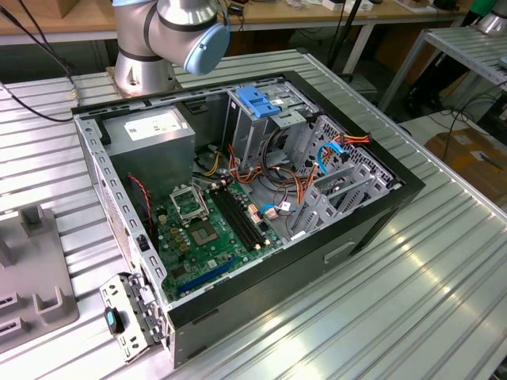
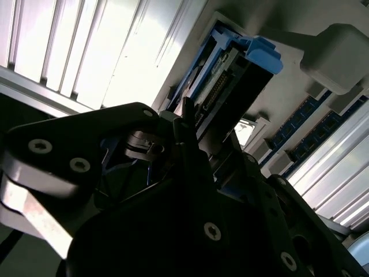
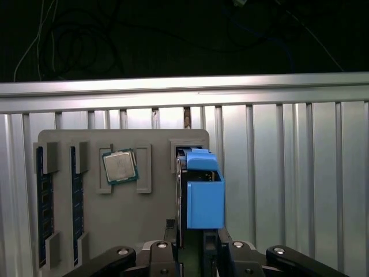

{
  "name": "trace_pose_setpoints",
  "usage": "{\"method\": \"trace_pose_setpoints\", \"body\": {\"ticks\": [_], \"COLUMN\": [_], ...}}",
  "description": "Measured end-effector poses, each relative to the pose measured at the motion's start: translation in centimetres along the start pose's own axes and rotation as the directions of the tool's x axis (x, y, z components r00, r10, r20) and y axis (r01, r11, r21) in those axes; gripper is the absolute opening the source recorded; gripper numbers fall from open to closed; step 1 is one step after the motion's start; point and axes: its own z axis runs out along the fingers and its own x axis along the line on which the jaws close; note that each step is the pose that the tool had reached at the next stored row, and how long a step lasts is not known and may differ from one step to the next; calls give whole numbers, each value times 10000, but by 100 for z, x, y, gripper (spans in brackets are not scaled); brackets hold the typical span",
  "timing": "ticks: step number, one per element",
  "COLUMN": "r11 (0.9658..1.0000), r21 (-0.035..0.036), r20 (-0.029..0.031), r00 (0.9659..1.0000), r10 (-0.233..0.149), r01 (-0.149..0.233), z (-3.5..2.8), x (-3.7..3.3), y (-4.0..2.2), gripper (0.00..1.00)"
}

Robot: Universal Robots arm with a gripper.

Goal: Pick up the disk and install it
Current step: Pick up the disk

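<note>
The disk (image 3: 203, 193) stands on edge at a slot of the grey parts tray (image 3: 144, 225), its blue plastic side rail facing the camera. My gripper (image 3: 199, 235) sits over it with one finger (image 3: 170, 232) on each flat side, shut on it. In the second wrist view the disk (image 2: 230, 75) shows end-on, with its connector edge and blue rail, rising from between the dark gripper fingers (image 2: 185, 118). The exterior view shows the open computer case (image 1: 372, 229) and, inside it, a tall metal drive cage (image 1: 257, 103) with a blue plastic top.
On the tray lie a processor chip (image 3: 120, 167) and two memory sticks (image 3: 43, 208) in side slots. The tray (image 1: 32, 277) lies at the exterior view's left on a ribbed metal table (image 1: 396, 317). Inside the case are a grey power supply (image 1: 150, 131), a motherboard (image 1: 206, 229) and cables.
</note>
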Motion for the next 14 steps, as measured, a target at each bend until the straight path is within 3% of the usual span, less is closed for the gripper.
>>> {"method": "trace_pose_setpoints", "body": {"ticks": [10,14], "r11": [10000,10000], "r21": [-2,0], "r20": [-1,0], "r00": [10000,10000], "r10": [0,0], "r01": [0,0], "z": [-6,-72], "x": [0,-2], "y": [0,-1], "gripper": [35,35]}}
